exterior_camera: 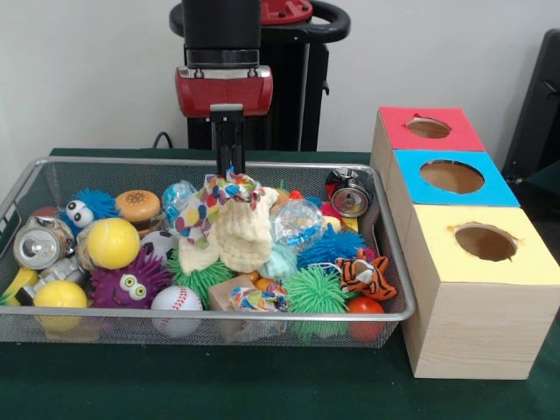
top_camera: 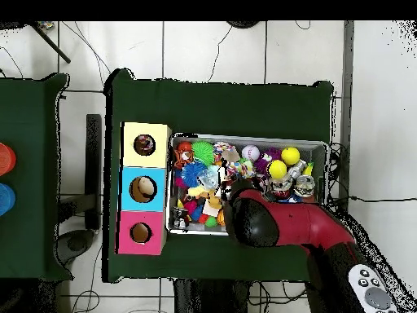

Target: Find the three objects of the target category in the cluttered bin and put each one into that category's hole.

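Observation:
The wire mesh bin [exterior_camera: 105, 318] is full of toys. My gripper [exterior_camera: 229, 171] reaches down at a slant into its back middle. The fingers stand close together on the top of a white cloth with coloured polka dots. The dotted cloth sits on a cream waffle cloth [exterior_camera: 242, 234]. The dotted cloth also hangs down just left of the cream one. A smaller speckled piece [exterior_camera: 252, 298] shows near the front, partly buried. In the overhead view my arm [top_camera: 277, 222] covers the bin's middle and hides the gripper.
Three wooden boxes with holes stand right of the bin: red [exterior_camera: 398, 122], blue [exterior_camera: 411, 188], yellow [exterior_camera: 437, 254]. In the bin are cans [exterior_camera: 35, 248], yellow balls [exterior_camera: 112, 242], a baseball [exterior_camera: 176, 300], spiky balls [exterior_camera: 315, 293], a clear crinkly ball [exterior_camera: 299, 220] and a tiger toy [exterior_camera: 366, 273].

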{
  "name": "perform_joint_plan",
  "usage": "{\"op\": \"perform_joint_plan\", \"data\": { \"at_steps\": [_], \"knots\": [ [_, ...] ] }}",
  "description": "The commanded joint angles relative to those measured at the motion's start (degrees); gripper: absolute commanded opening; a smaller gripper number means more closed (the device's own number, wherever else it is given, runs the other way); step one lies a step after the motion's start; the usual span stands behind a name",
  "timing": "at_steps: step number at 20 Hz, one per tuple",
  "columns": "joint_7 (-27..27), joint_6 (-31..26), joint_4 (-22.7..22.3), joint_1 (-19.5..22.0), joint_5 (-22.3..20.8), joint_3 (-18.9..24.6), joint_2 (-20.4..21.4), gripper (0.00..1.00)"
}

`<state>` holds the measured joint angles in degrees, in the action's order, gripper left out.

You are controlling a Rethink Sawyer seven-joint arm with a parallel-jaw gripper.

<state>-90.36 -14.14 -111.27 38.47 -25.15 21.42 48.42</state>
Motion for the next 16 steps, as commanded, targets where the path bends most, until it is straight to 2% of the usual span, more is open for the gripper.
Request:
{"op": "perform_joint_plan", "data": {
  "at_steps": [1, 16],
  "knots": [
    [-1.47, -7.60, 2.02, -0.82, 2.29, 3.75, 2.24, 0.00],
    [-2.55, -7.29, 3.11, -3.30, 1.06, 1.19, 2.13, 0.00]
  ]
}}
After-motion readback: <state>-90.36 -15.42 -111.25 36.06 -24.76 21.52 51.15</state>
